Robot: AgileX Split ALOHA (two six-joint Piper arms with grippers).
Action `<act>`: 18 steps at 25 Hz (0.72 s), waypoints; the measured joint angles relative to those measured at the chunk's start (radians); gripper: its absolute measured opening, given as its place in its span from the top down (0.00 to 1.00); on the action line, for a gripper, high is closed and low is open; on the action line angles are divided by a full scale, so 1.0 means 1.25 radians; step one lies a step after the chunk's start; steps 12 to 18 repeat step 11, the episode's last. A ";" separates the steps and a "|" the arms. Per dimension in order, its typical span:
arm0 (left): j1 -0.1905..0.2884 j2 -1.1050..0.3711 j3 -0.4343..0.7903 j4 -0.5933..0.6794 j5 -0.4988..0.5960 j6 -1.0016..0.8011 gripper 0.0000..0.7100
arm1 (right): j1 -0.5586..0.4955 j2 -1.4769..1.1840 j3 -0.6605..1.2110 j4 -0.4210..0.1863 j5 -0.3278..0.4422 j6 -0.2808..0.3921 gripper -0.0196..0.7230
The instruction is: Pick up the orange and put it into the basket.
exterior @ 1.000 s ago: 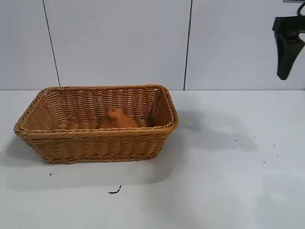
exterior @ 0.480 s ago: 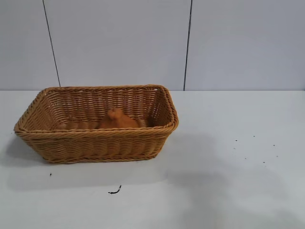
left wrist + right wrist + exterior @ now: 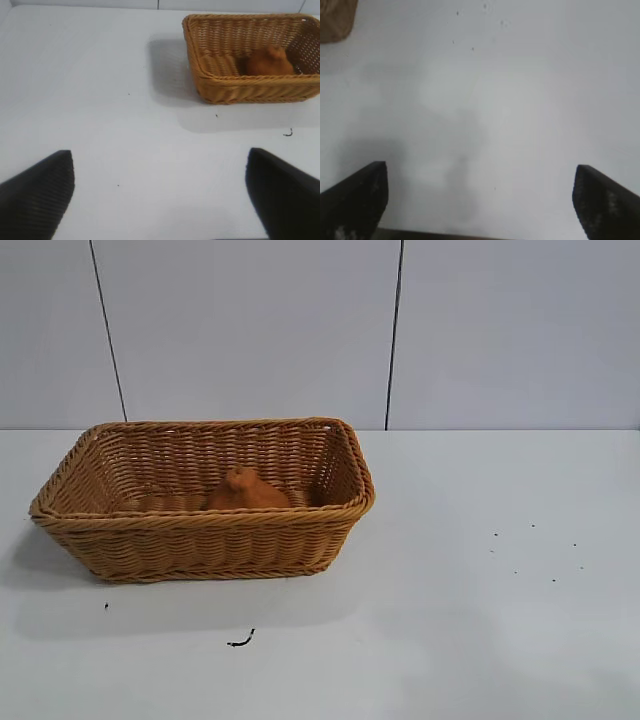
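Observation:
The orange point(image 3: 244, 492) lies inside the tan wicker basket point(image 3: 200, 530) at the left of the table, near its middle. Both also show in the left wrist view: the orange point(image 3: 269, 62) inside the basket point(image 3: 225, 85). No arm shows in the exterior view. My left gripper point(image 3: 160, 192) is open and empty above bare table, well away from the basket. My right gripper point(image 3: 480, 197) is open and empty above bare table; a corner of the basket point(image 3: 335, 22) sits far off in its view.
The white table point(image 3: 480, 590) carries small dark specks at the right point(image 3: 532, 558) and a dark curled scrap point(image 3: 240, 641) in front of the basket. A grey panelled wall stands behind.
One second ago the right gripper hung at the upper right of the exterior view; it has since left that view. The basket and orange have not moved.

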 joint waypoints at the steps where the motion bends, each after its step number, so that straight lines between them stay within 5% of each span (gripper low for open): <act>1: 0.000 0.000 0.000 0.000 0.000 0.000 0.06 | 0.000 -0.013 0.000 0.000 0.000 0.000 0.04; 18: 0.000 0.000 0.000 0.000 0.000 0.000 0.06 | 0.000 -0.020 0.001 0.000 0.001 0.000 0.04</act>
